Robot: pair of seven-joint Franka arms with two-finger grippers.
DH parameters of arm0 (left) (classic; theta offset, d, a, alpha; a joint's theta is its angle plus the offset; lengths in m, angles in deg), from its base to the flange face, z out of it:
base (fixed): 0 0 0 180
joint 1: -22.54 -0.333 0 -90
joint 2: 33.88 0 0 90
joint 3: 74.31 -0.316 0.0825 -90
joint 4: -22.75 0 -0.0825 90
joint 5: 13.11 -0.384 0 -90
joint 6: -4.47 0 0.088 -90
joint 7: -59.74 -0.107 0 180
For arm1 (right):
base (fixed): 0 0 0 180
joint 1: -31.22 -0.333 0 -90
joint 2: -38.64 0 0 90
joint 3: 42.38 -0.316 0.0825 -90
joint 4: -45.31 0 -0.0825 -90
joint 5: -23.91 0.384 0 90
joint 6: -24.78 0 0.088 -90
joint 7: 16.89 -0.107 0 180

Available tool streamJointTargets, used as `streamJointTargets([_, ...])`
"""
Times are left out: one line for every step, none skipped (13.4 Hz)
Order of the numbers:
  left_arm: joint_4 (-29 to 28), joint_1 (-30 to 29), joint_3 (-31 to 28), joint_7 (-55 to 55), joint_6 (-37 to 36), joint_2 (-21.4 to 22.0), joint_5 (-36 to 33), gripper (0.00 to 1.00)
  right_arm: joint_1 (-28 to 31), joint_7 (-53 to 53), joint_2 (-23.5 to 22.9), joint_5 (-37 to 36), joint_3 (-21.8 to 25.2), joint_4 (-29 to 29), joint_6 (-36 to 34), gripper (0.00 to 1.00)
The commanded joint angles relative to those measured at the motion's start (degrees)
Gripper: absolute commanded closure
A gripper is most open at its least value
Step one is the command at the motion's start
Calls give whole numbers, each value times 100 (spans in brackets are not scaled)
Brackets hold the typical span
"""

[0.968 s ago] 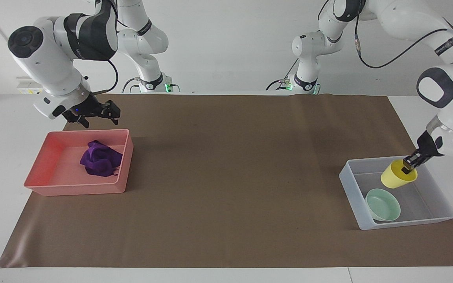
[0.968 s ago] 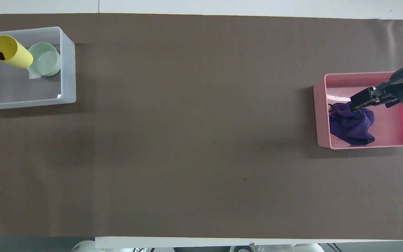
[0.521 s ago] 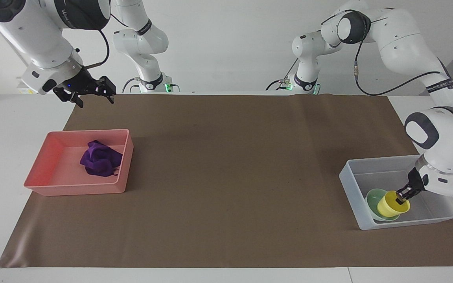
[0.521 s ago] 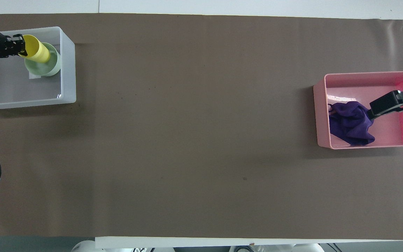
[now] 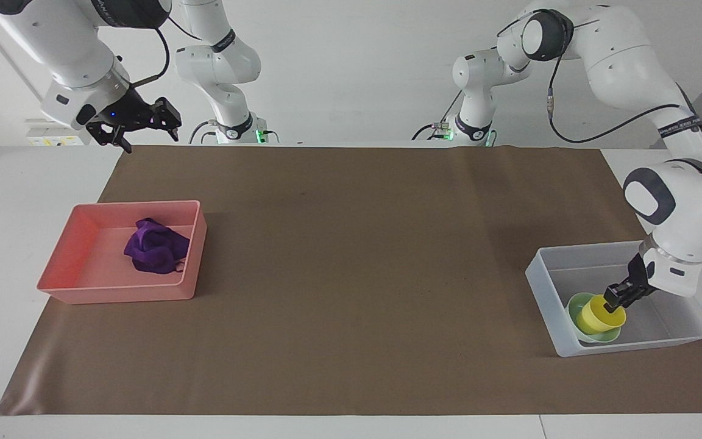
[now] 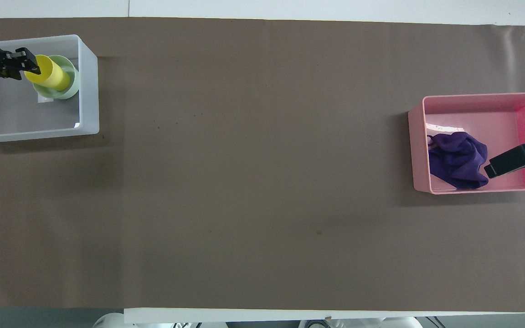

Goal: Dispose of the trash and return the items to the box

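The left gripper (image 5: 618, 298), opening at the cup (image 5: 595, 317) rim, is letting go of it, tilted in the bowl (image 5: 587, 332) at the box's (image 5: 546, 286) table-edge corner.

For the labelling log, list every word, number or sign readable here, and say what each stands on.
Nothing can be read outright.
White lettering on the left arm's black band: too small to read.
White lettering on the right arm's dark band: too small to read.
Small white square in the translucent whitish-grey plastic bin: no print visible.
Small yellow plastic cup, mint-green round bowl, pink rectangular tray, purple cloth: none.
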Motion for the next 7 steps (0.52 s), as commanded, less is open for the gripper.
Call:
streamJointTargets([-1213, 368, -50, -16, -604, 1481, -99, 0, 61, 117, 145, -40, -53, -192, 94, 0])
streamJointTargets([-1407, 456, -33, -34, -859, 1920, -99, 0, 61, 117, 145, -31, -53, -192, 94, 0])
streamJointTargets([-1392, 536, -33, -121, -1227, 2212, -108, 0, 61, 117, 145, -40, -53, -192, 120, 0])
streamJointTargets([-1296, 615, -24, -278, -1579, 2362, -108, 0, 61, 117, 145, -40, -53, -192, 181, 0])
streamJointTargets([-1104, 659, -15, -428, -1861, 2451, -117, 0, 61, 109, 145, -40, -45, -201, 208, 0])
streamJointTargets([-806, 668, -7, -629, -2246, 2434, -169, 0, 61, 91, 145, -49, -45, -201, 208, 0])
streamJointTargets([-499, 668, -6, -1005, -2616, 2373, -213, 0, 61, 73, 145, -49, -45, -201, 217, 0])
